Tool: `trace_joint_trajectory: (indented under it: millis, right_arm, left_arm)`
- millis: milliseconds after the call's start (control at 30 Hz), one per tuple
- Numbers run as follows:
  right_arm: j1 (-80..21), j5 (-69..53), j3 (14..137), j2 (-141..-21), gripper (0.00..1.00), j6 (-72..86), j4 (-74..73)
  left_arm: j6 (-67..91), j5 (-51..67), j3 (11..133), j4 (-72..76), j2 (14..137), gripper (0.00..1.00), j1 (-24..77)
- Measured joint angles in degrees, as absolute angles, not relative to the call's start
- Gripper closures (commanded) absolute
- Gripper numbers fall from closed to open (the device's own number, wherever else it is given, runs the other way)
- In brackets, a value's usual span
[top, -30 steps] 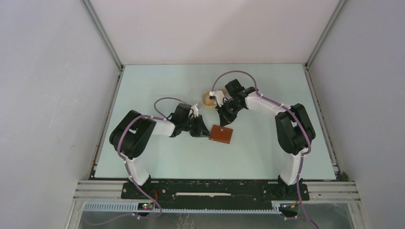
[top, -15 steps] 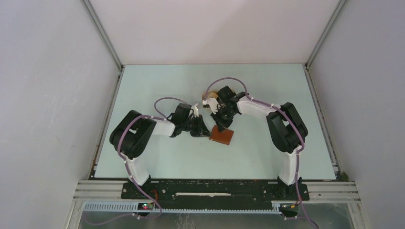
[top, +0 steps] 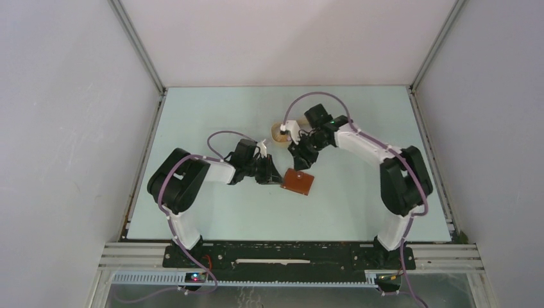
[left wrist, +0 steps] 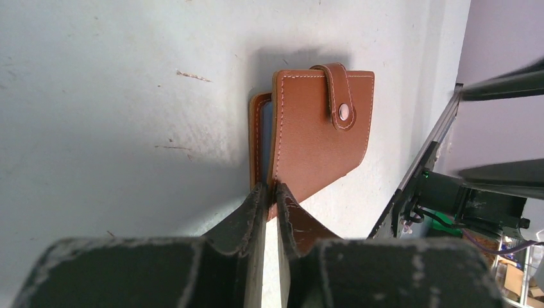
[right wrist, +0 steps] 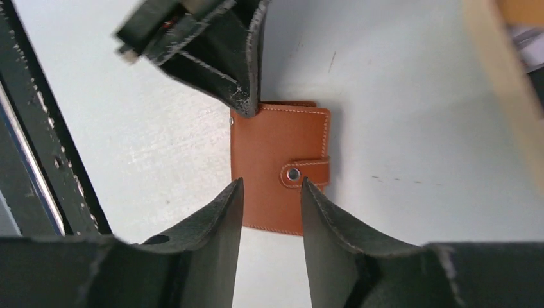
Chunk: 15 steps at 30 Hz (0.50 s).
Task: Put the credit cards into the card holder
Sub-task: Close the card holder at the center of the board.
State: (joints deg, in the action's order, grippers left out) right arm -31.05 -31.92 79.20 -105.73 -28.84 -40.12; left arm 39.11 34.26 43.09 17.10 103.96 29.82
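Note:
The reddish-brown card holder (top: 299,181) lies on the table, snapped shut. My left gripper (top: 277,178) is shut on its left edge; in the left wrist view the fingertips (left wrist: 256,199) pinch the cover of the card holder (left wrist: 321,128), and a thin bluish edge (left wrist: 264,138) shows between the two covers. My right gripper (top: 299,162) hovers just above the holder's far side, open and holding nothing. In the right wrist view the card holder (right wrist: 276,154) lies beyond the right gripper (right wrist: 271,186). A grey sliver, perhaps one of the credit cards (right wrist: 529,42), lies in the tray.
A tan oval tray (top: 280,133) stands just behind the holder, partly covered by the right arm; its rim (right wrist: 500,83) fills the right edge of the right wrist view. Frame rails border the table.
The right gripper, shut before, dipped onto the card holder, then drew back a little and opened. Its elbow swung right. The left gripper and the holder stayed put.

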Motion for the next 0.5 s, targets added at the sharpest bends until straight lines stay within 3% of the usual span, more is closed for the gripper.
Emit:
trace_joint_trajectory:
  millis: [133,333,500]
  right_arm:
    - [-28.73,-36.58,79.13,-99.24,0.33,-40.18,-41.19]
    - [-28.86,-38.06,77.76,-99.07,0.36,-67.88,-47.11]
    - [-30.92,-34.89,74.06,-102.69,0.40,-73.32,-45.30]
  left_arm:
    - [39.11,34.26,43.09,17.10,103.98,0.85,29.82]
    - [39.11,34.26,43.09,17.10,103.98,0.85,29.82]
    - [39.09,34.28,43.09,17.12,104.01,0.85,29.82]
